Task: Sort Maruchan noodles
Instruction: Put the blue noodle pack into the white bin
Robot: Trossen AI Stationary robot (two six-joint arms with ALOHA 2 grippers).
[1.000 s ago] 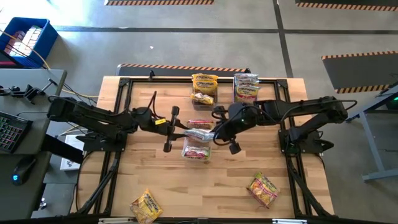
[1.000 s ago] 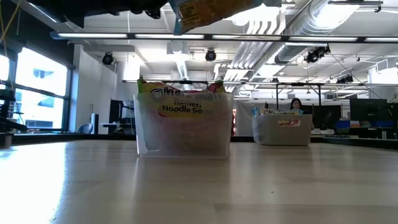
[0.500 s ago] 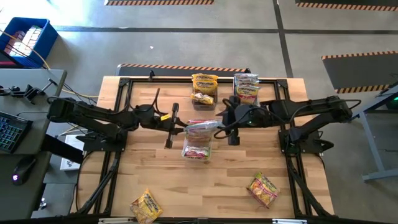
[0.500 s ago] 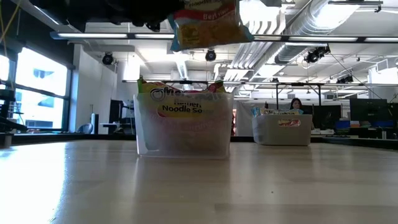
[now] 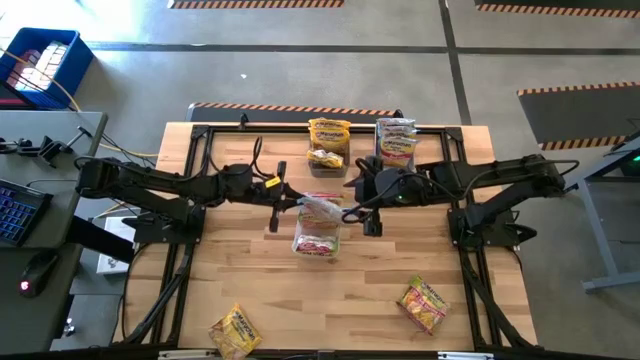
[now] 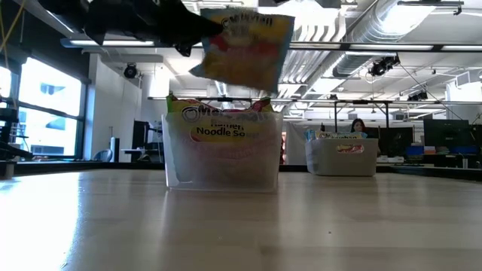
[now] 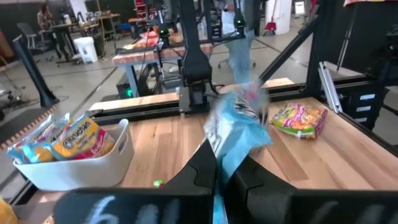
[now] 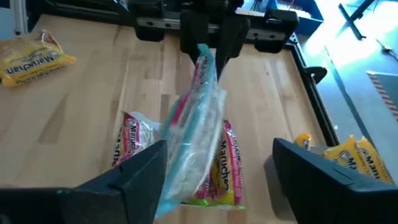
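Crinkly silvery-pink noodle packet point(image 5: 320, 208) hangs pinched by the left end effector point(image 5: 290, 204); right end effector point(image 5: 366, 207) spread. Released off-centre, it may miss the clear plastic bin point(image 5: 316, 243).

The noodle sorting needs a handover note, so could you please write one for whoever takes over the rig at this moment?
Left gripper: shut on a pink-and-silver packet, held above the middle bin.
Right gripper: open, right beside that packet, not gripping it.
Done: the middle bin holds pink packets; the yellow-packet bin and the bin beside it at the table's far edge hold packets.
Left: drop the held packet into the middle bin, probably; then sort the loose packet near the front left and the loose packet near the front right.
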